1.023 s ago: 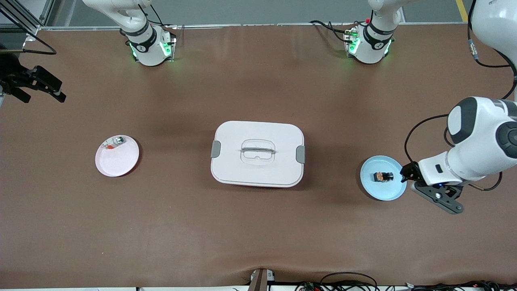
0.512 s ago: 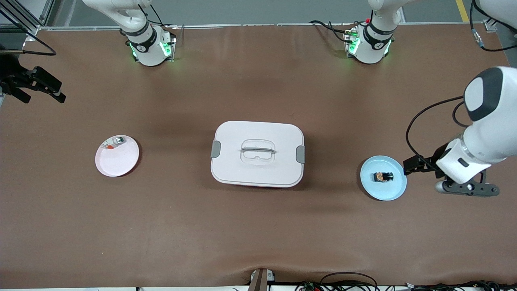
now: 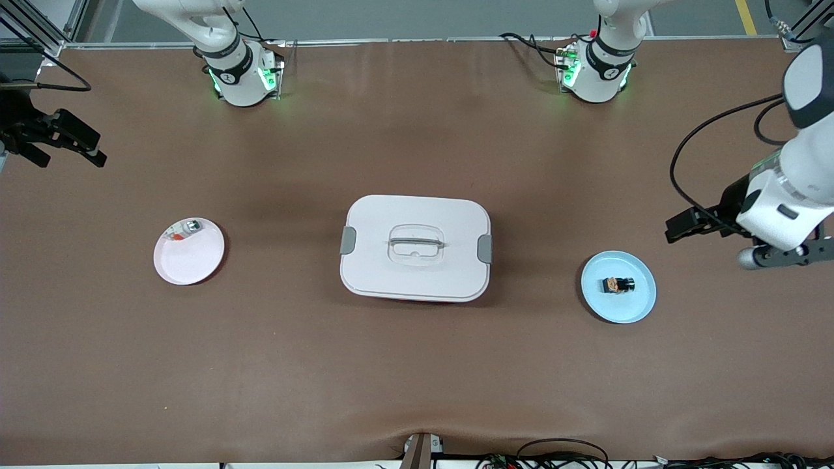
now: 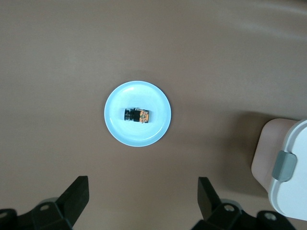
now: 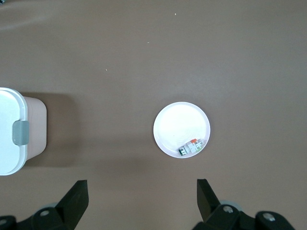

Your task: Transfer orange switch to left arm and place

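From across the counter [image 3: 417,365], the orange switch [image 3: 618,284] is lying on the blue plate [image 3: 635,309] toward the left arm's end, the box [image 3: 415,247] sitting mid-counter. The left gripper [image 3: 690,225] is hanging near that plate, the right gripper [image 3: 62,140] waiting at its own end. The left wrist view is showing jaws apart, the switch clear of them. The right wrist view is showing jaws apart too, the pink plate [image 5: 177,125] in view; nothing seems left to do.

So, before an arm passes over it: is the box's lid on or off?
On. The white box has its lid seated flat, a grey latch at each end and the recessed handle on top. Whether the latches are fastened, cannot tell.
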